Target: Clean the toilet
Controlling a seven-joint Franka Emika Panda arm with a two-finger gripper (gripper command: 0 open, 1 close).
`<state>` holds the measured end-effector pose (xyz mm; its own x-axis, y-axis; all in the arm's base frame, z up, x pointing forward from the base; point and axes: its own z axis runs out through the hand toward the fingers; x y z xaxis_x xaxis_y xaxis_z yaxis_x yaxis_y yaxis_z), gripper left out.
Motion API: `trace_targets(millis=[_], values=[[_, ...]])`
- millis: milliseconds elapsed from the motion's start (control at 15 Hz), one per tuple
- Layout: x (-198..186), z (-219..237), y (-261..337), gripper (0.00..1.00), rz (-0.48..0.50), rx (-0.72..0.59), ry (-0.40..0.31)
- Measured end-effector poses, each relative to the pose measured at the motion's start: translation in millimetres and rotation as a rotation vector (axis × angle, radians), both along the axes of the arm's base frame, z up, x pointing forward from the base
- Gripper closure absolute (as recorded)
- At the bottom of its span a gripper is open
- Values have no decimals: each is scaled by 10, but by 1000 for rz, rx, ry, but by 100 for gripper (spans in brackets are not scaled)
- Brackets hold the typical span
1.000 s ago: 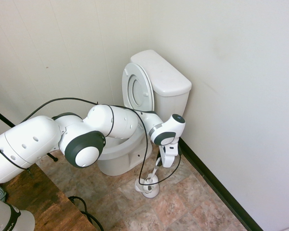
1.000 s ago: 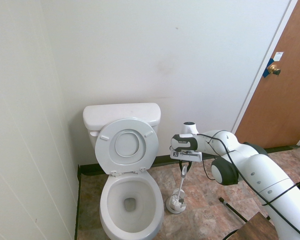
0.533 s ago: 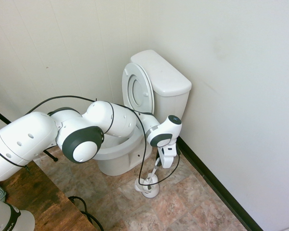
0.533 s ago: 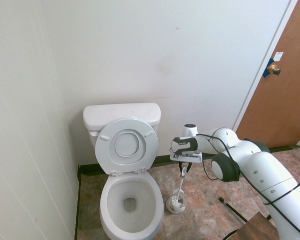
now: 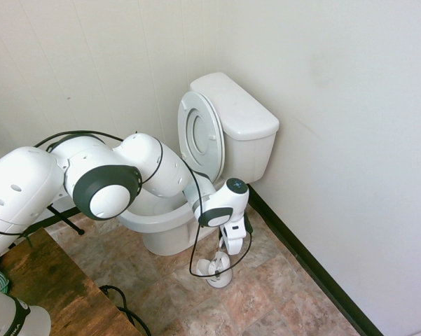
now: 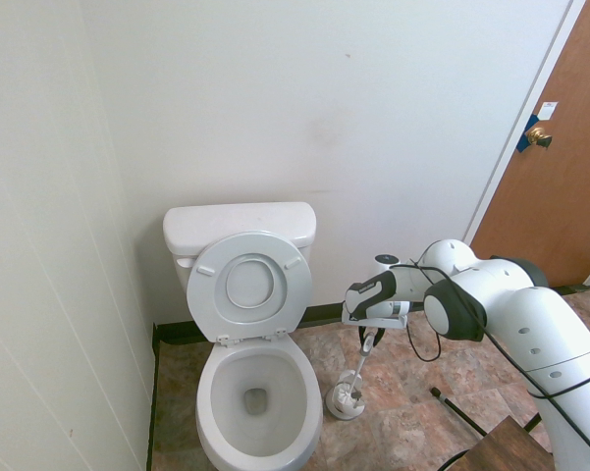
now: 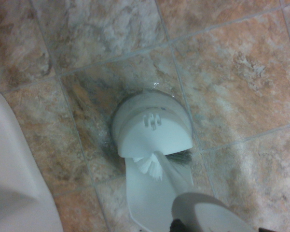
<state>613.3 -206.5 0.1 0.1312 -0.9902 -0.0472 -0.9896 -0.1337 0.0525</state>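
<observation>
My hand [image 6: 370, 334] stayed clamped on the slim white toilet brush [image 6: 358, 368], tilting it in its round white holder [image 5: 216, 271] on the tiled floor, just beside the glossy white porcelain toilet [image 6: 255, 383]. Scrubbing not started.

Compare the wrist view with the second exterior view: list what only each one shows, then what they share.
Only the wrist view: a close look down on the floor tiles and the bristles at the mouth of the brush holder.

Only the second exterior view: the whole toilet with lid raised, the tank, the brown door, the arm and its gripper shut on the brush handle.

Both: holder, brush, tiled floor, part of the bowl.
</observation>
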Motion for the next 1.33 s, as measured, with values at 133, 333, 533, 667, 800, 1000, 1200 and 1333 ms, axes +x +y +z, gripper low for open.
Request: trace_targets(millis=[133,333,533,667,800,1000,1200,1333], values=[[-186,16,73,100,17,4,-29],[-475,123,179,100,31,11,-58],[-665,360,235,100,42,16,-87],[-767,591,259,100,51,23,-104],[-881,863,261,100,59,28,-122],[-1095,1355,230,100,72,23,-161],[-1369,1867,174,100,85,18,-213],[-1542,2090,228,100,91,14,-235]])
